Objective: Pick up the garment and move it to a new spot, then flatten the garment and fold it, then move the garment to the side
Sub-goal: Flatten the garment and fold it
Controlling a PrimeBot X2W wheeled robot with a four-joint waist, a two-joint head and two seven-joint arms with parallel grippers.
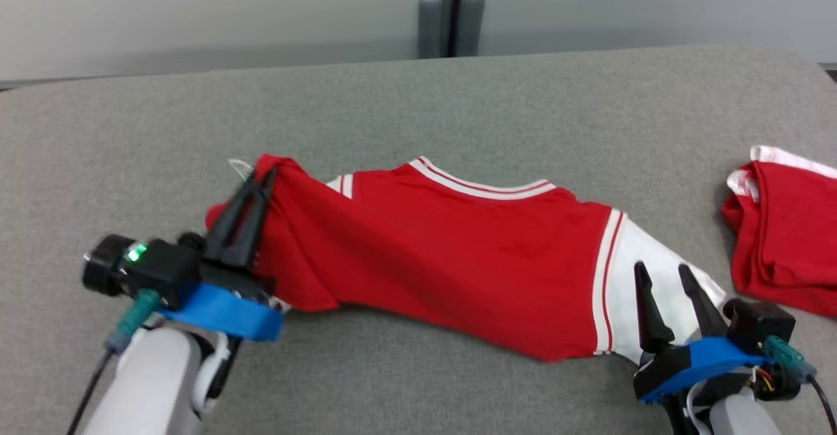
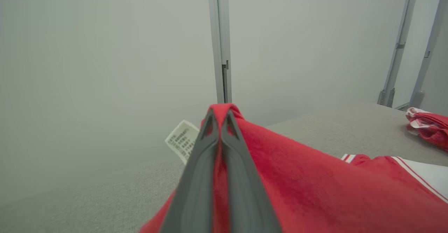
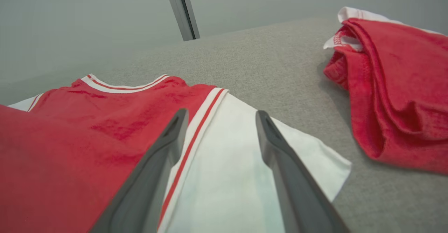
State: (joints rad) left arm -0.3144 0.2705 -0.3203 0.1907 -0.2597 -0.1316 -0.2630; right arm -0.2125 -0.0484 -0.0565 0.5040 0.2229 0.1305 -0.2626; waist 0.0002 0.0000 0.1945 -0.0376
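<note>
The garment (image 1: 451, 252) is a red shirt with white sleeves and striped trim, spread across the grey table. My left gripper (image 1: 263, 176) is shut on a pinch of red cloth at the garment's left end, lifting it into a peak; the left wrist view shows the garment (image 2: 315, 184) squeezed between the fingers (image 2: 196, 177), a white care label (image 2: 182, 140) beside them. My right gripper (image 1: 662, 270) is open over the white sleeve at the garment's right end. The right wrist view has its fingers (image 3: 164, 149) straddling that white sleeve (image 3: 227, 163), holding nothing.
A second red and white garment (image 1: 785, 232) lies bunched at the table's right edge, close to my right gripper; it is also the red bundle (image 3: 395, 89) in the right wrist view. A grey post (image 1: 451, 10) stands behind the grey table (image 1: 418, 108).
</note>
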